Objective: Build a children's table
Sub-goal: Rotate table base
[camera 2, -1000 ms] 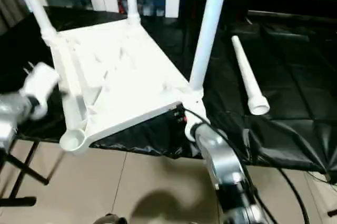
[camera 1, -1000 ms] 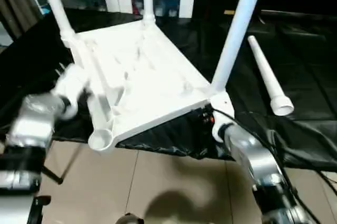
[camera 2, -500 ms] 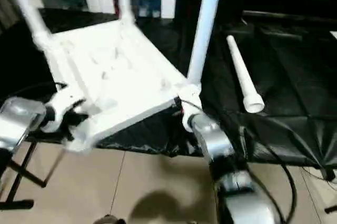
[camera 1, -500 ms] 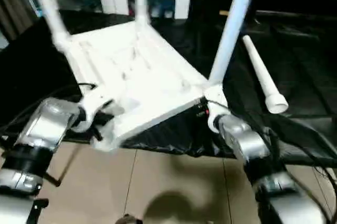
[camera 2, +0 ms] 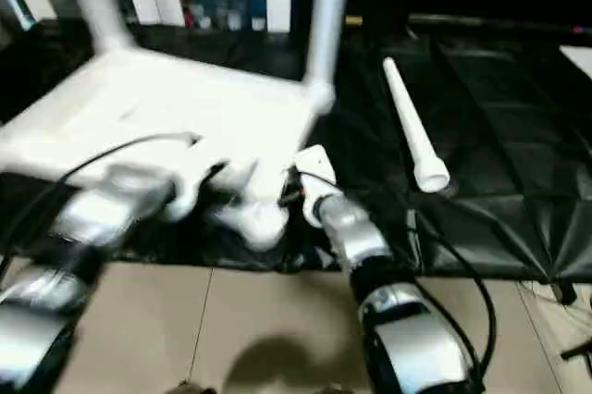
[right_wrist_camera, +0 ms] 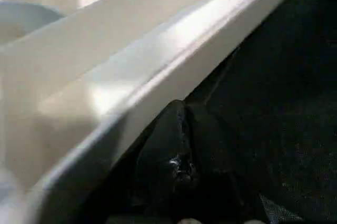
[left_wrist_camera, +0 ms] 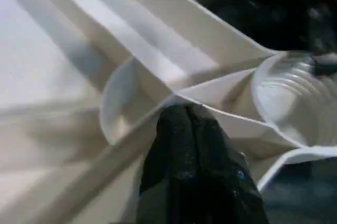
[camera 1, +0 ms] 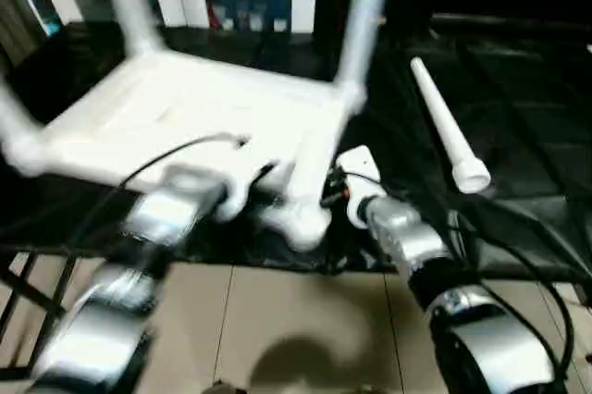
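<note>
Children's table (camera 1: 185, 112) lies upside down at the near edge of the black-sheeted work table (camera 1: 518, 135), its ribbed underside up and its near corner just inside that edge over the sheet.

The left gripper (left_wrist_camera: 195, 124) has its black fingers pressed together, their tips against a rib of the underside just beside the open corner socket (left_wrist_camera: 295, 111). The right gripper (right_wrist_camera: 181, 124) also has its fingers together, tucked under the table's rim where it meets the black sheet. Neither is clamped on anything, as far as I can tell.

Risks, as I judge them: with both pincers closed and merely pushing, the table can slide or swing uncontrolled. A push too far toward the near edge would tip it off onto the floor, since it already lies close to that edge. A swing to the right could knock the loose leg (camera 1: 444, 126) and set it rolling toward the edge. A tip catching on a rib could jerk the table and work a fitted leg out of its socket.

Count:
- 1 children's table
- 2 fitted legs plainly seen, standing upright, the clearer one (camera 1: 365, 15) at the far right corner; any further fitted leg is too blurred to confirm
- 1 loose leg, lying on the sheet to the right, well apart from the table
- 1 empty socket seen at the near corner
- 2 grippers
</note>
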`<state>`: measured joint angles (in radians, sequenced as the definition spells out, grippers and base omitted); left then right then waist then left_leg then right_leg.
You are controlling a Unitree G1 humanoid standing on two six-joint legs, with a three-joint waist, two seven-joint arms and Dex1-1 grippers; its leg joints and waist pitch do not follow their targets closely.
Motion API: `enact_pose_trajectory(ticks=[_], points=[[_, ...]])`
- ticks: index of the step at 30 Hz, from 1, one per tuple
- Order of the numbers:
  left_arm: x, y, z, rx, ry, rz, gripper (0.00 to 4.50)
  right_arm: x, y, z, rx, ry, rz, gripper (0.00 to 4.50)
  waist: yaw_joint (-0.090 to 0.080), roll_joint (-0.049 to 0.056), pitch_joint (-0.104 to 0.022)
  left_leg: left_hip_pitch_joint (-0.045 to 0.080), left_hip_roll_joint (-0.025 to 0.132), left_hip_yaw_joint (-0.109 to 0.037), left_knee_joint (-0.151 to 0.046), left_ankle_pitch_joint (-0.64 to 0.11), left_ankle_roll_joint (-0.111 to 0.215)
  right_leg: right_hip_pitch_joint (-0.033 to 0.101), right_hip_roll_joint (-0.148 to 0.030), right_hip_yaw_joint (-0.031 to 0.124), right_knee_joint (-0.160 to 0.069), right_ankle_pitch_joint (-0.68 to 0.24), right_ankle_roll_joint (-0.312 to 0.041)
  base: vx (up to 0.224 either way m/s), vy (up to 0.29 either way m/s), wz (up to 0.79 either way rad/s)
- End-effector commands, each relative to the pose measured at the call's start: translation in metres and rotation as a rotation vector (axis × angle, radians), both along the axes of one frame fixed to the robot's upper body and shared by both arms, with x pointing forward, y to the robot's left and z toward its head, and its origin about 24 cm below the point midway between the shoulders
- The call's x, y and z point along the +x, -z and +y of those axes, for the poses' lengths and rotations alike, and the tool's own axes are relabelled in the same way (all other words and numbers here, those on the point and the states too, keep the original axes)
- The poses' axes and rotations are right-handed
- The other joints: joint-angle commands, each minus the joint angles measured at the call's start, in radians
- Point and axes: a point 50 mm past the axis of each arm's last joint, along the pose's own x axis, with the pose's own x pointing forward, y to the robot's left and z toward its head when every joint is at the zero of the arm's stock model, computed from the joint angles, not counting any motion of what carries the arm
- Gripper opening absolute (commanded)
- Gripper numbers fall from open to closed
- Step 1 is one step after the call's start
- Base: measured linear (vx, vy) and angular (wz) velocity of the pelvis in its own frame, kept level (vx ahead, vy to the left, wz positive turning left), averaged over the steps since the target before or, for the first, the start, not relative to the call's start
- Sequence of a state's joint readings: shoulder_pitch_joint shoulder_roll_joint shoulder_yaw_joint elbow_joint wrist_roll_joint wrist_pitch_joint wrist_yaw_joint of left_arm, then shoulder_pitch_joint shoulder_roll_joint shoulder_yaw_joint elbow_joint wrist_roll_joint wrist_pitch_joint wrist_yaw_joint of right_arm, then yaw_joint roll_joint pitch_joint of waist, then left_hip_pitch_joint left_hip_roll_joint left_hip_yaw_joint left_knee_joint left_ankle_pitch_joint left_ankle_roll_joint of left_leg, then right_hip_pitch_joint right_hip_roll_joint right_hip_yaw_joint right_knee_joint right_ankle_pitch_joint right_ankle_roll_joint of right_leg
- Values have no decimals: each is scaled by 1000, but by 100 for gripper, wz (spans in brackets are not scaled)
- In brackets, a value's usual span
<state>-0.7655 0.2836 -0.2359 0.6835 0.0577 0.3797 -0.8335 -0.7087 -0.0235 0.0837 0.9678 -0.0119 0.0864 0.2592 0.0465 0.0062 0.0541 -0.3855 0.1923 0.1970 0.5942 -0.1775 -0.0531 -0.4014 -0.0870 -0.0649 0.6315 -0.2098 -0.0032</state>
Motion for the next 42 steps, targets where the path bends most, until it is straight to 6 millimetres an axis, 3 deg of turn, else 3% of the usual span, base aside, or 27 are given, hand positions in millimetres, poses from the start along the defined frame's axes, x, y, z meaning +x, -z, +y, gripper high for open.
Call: enact_pose_trajectory(ticks=[1, 2, 4, 5, 6, 10, 12, 13, 14, 17, 18, 20, 22, 23, 24, 26, 27, 28, 29, 30, 32, 33, 34, 35, 40, 41, 42], points=[[8, 0, 7, 43, -62, -76, 0, 5, -7, -4, 12, 47, -36, 4, 13, 21, -82, 17, 29, -22, -53, -65, 60, 66, -59, 43, -52, 161, -295, 0, 0, 0], [12, -1, 8, 60, -84, -121, 0, 6, -8, -12, 16, 99, -46, 4, 13, 14, -83, 18, 30, -22, -53, -76, 63, 67, -59, 42, -51, 160, -300, 0, 0, 0], [15, -1, 10, 78, -99, -162, 0, 7, -8, -20, 4, 152, -44, 4, 16, 28, -81, 21, 31, -24, -53, -86, 59, 63, -56, 42, -55, 148, -297, 0, 0, 0], [18, -3, 16, 83, -118, -211, 0, 7, -9, -35, -3, 247, -34, 4, 18, 37, -79, 25, 31, -25, -55, -95, 49, 62, -51, 41, -58, 151, -291, 0, 0, 0], [18, -5, 19, 54, -128, -223, 0, 7, -12, -41, 8, 255, -41, 4, 18, 29, -80, 23, 31, -24, -55, -95, 45, 66, -51, 42, -55, 163, -290, 0, 0, 0], [18, -17, 22, -153, -192, -261, 0, 3, -23, -55, 18, 302, -144, 4, 32, 46, -81, 22, 29, -22, -50, -103, 39, 64, -57, 40, -52, 165, -297, 0, 0, 0], [16, -21, 25, -273, -253, -279, 0, 0, -30, -62, 26, 319, -202, 21, 37, 45, -80, 22, 31, -21, -50, -116, 45, 63, -57, 39, -52, 157, -304, 0, 0, 0], [13, -25, 27, -346, -296, -313, 0, -3, -33, -67, 19, 327, -217, 21, 39, 50, -80, 21, 30, -21, -49, -120, 45, 64, -58, 39, -52, 147, -304, 0, 0, 0], [11, -26, 28, -386, -325, -341, 33, -5, -34, -70, 11, 334, -221, 39, 40, 42, -78, 16, 31, -22, -50, -113, 54, 67, -57, 40, -53, 153, -302, 0, 0, 0], [-7, -25, 25, -536, -345, -292, 46, -12, -47, -84, -5, 374, -258, 59, 41, 45, -76, 15, 33, -20, -50, -114, 72, 64, -57, 40, -59, 74, -282, 0, 0, 0], [-14, -25, 21, -541, -346, -308, 76, -15, -53, -88, 1, 383, -279, 80, 37, 28, -75, 16, 33, -16, -51, -115, 75, 61, -52, 41, -64, 40, -270, 0, 0, 0], [-25, -23, 16, -525, -355, -325, 83, -22, -58, -93, 17, 400, -284, 87, 39, 36, -72, 13, 38, -18, -51, -99, 84, 58, -54, 44, -66, 17, -248, 0, 0, 0], [-36, -20, 14, -549, -371, -324, 87, -30, -60, -92, 12, 381, -277, 94, 38, 36, -70, 14, 39, -18, -54, -113, 80, 57, -50, 44, -70, -19, -229, 0, 0, 0], [-39, -20, 15, -571, -381, -324, 99, -33, -61, -90, 15, 378, -283, 106, 35, 37, -67, 15, 35, -17, -57, -147, 67, 50, -48, 43, -79, -87, -212, 0, 0, 0], [-46, -16, 20, -608, -443, -335, 114, -43, -63, -84, 37, 368, -299, 118, 33, 31, -67, 17, 33, -15, -57, -160, 57, 50, -48, 44, -83, -113, -205, 0, 0, 0], [-51, -11, 25, -596, -495, -340, 129, -50, -64, -80, 58, 369, -306, 131, 30, 32, -61, 14, 35, -19, -66, -196, 35, 48, -46, 45, -89, -172, -168, 0, 0, 0], [-58, -6, 30, -563, -540, -355, 134, -58, -62, -75, 78, 367, -299, 138, 27, 23, -61, 15, 34, -18, -66, -205, 30, 45, -46, 46, -93, -192, -156, 0, 0, 0], [-59, -5, 30, -557, -549, -360, 134, -59, -61, -74, 78, 369, -295, 138, 25, 29, -60, 14, 36, -21, -69, -211, 22, 45, -48, 47, -93, -208, -138, 0, 0, 0], [-62, -6, 30, -543, -557, -375, 167, -62, -59, -73, 84, 373, -279, 168, 16, 4, -59, 16, 34, -18, -70, -220, 15, 41, -45, 47, -98, -248, -115, 0, 0, 0], [-64, -7, 30, -534, -560, -384, 167, -63, -58, -73, 83, 377, -267, 168, 16, 4, -59, 16, 34, -18, -70, -220, 15, 41, -45, 47, -98, -248, -115, 0, 0, 0], [-68, -8, 28, -536, -545, -366, 175, -63, -58, -73, 72, 388, -256, 188, 12, 17, -59, 17, 37, -22, -74, -216, -2, 36, -44, 49, -95, -239, -105, 0, 0, 0], [-68, -10, 27, -525, -540, -372, 187, -61, -57, -75, 61, 391, -243, 202, 11, 16, -57, 16, 37, -22, -75, -220, -6, 35, -43, 49, -96, -232, -103, 0, 0, 0], [-68, -11, 27, -517, -537, -378, 201, -59, -57, -76, 54, 392, -234, 210, 7, 5, -56, 16, 36, -22, -76, -230, -12, 36, -41, 49, -94, -221, -100, 0, 0, 0], [-68, -14, 28, -517, -530, -383, 210, -53, -59, -82, 40, 422, -238, 214, 8, 9, -58, 18, 35, -23, -75, -228, -17, 36, -43, 50, -93, -209, -101, 0, 0, 0], [-67, -21, 31, -504, -468, -385, 246, -28, -62, -103, -15, 468, -217, 258, 6, 13, -65, 20, 27, -19, -64, -172, -24, 40, -41, 49, -80, -101, -135, 0, 0, 0], [-65, -25, 34, -505, -473, -370, 253, -19, -64, -106, -14, 456, -206, 265, 12, 20, -66, 20, 25, -17, -61, -155, -20, 41, -41, 50, -77, -68, -146, 0, 0, 0], [-65, -25, 34, -504, -475, -369, 256, -18, -65, -107, -15, 453, -205, 288, 10, 17, -66, 20, 26, -15, -60, -153, -20, 41, -41, 50, -75, -54, -156, 0, 0, 0]])
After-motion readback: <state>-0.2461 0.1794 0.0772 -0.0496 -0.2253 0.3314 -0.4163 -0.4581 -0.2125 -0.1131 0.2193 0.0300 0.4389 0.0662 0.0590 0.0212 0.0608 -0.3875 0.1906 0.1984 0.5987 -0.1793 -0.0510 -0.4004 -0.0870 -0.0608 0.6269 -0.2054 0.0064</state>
